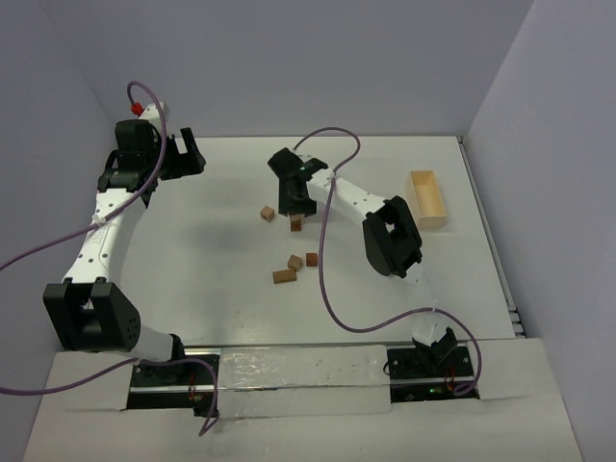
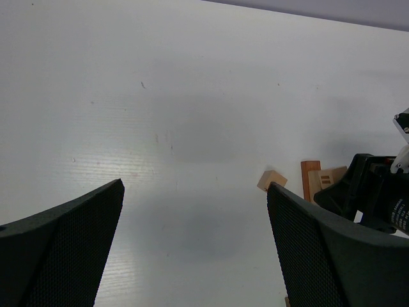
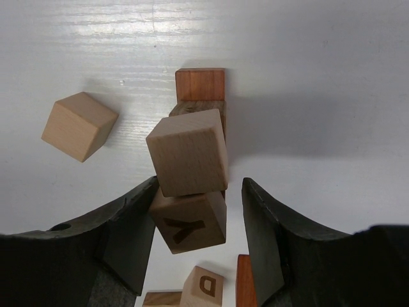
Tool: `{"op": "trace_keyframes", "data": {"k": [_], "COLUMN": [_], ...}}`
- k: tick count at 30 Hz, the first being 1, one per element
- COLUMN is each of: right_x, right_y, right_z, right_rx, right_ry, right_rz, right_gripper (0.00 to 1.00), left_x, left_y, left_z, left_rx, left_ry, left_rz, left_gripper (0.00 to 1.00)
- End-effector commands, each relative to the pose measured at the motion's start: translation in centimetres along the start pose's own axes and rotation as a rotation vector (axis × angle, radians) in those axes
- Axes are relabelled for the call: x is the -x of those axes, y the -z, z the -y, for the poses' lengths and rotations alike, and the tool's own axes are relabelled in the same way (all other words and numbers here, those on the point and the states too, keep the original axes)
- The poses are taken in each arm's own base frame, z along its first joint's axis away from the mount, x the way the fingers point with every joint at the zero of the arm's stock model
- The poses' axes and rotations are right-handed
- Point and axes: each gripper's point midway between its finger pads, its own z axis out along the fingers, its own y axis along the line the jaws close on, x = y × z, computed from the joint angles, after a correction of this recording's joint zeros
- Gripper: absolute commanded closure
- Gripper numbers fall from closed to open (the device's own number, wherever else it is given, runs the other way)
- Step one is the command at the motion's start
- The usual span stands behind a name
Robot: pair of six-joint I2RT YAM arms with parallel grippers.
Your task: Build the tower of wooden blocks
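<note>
The tower [image 1: 296, 223] stands mid-table, with my right gripper [image 1: 295, 204] right over it. In the right wrist view a plain pale cube [image 3: 187, 160] lies askew over a cube marked Y [image 3: 190, 220], with reddish-brown blocks [image 3: 200, 84] beyond them. My right gripper [image 3: 198, 204] is open around these two cubes. Its left finger [image 3: 131, 230] is against them, and a gap separates them from the right finger [image 3: 268, 236]. Loose wood blocks [image 1: 295, 263] lie nearer the arms. My left gripper [image 1: 188, 154] is open and empty at the far left, its wrist view showing bare table between its fingers [image 2: 319, 256].
A loose pale cube [image 1: 268, 213] [image 3: 79, 125] [image 2: 271, 180] lies just left of the tower. A cube marked D [image 3: 203, 286] and a reddish bar [image 3: 244, 281] lie on the table below the right gripper. The pale wooden tray [image 1: 427, 197] sits at the far right.
</note>
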Motion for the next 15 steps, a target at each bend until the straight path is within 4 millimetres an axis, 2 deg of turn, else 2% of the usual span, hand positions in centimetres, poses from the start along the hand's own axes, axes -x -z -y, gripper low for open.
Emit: {"op": "trace_keyframes", "data": {"k": [1,15], "right_x": [2.07,2.15], "right_y": [1.17,1.37], "right_z": [-0.54,-0.73], "right_rx": [0.024,0.036], "right_ry": [-0.011,-0.009], "right_rz": [0.054,0.056], "right_gripper": [0.4,0.47], "left_x": [2.37,2.25], "left_y": [0.3,0.26], "left_z": [0.42,0.46], "left_rx": [-0.025,-0.027], "left_ry": [-0.011,-0.009], "left_rz": [0.075,0.072], "left_gripper": [0.01,0.01]}}
